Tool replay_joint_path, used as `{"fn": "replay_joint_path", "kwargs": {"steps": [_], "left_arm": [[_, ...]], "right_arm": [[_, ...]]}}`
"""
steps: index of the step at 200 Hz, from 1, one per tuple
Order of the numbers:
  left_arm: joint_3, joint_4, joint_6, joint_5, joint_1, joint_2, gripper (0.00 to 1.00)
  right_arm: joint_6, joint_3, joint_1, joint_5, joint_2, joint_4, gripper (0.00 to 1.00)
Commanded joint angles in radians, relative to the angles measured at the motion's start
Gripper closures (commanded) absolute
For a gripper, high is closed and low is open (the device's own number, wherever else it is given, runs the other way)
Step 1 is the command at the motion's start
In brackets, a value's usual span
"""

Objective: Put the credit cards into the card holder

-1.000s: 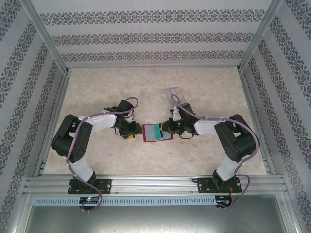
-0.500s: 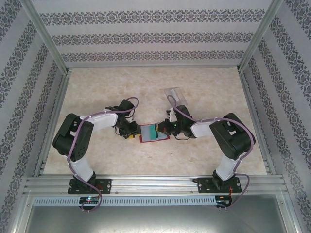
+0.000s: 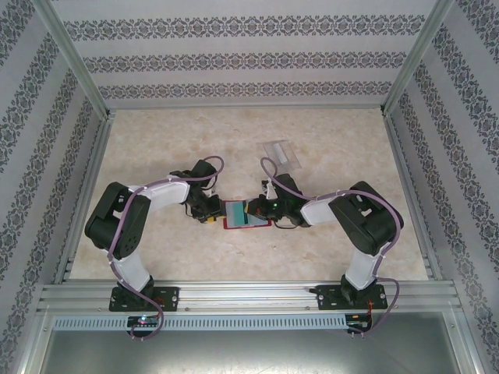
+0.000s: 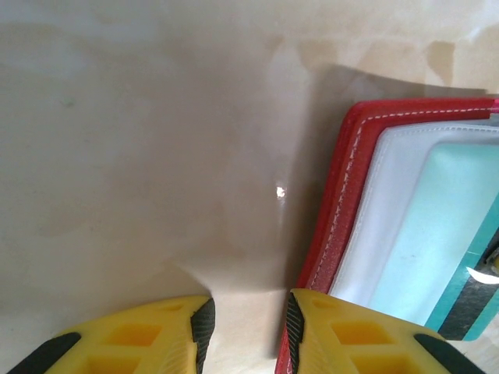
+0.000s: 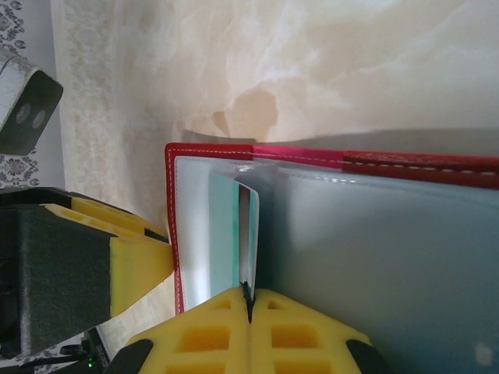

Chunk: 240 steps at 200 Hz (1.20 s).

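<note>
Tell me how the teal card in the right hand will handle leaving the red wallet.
The teal card looks thin and stands edge-on without sagging from the right hand, so probably stiff and light. Its smooth face may slip. The red wallet pocket hugs it, so the wallet might drag along.

Left end effector [image 4: 248,319]: two yellow fingers [image 4: 140,343] at the bottom edge, black pads facing, standing apart with bare tabletop between them.
Red wallet [image 4: 343,202]: lies open at the right, its stitched edge against the right-hand finger.
Credit card [image 4: 444,234]: teal, held at one end by the right gripper, partly in the wallet's clear pocket.
Tabletop [image 4: 140,156]: pale beige, marbled.
</note>
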Motion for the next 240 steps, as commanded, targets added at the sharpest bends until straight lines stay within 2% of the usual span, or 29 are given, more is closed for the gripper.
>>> {"fn": "replay_joint_path", "kwargs": {"steps": [1,61,149,187,240], "left_arm": [[-0.036,0.144,0.004,0.006,-0.061,0.107,0.65],[-0.024,0.129,0.008,0.006,-0.06,0.104,0.65],[-0.029,0.127,0.001,-0.007,-0.053,0.1,0.65],[-0.041,0.161,-0.009,0.018,-0.051,0.106,0.69],[-0.061,0.191,-0.006,0.039,-0.051,0.098,0.73]], "right_arm": [[0.014,-0.005,0.042,0.037,0.026,-0.018,1.0],[0.034,0.049,0.086,0.074,0.061,-0.038,1.0],[-0.031,0.051,0.091,0.15,-0.059,-0.202,0.77],[-0.063,0.078,0.095,0.167,-0.079,-0.279,0.76],[-0.055,0.107,0.12,0.16,-0.019,-0.275,0.83]]}}
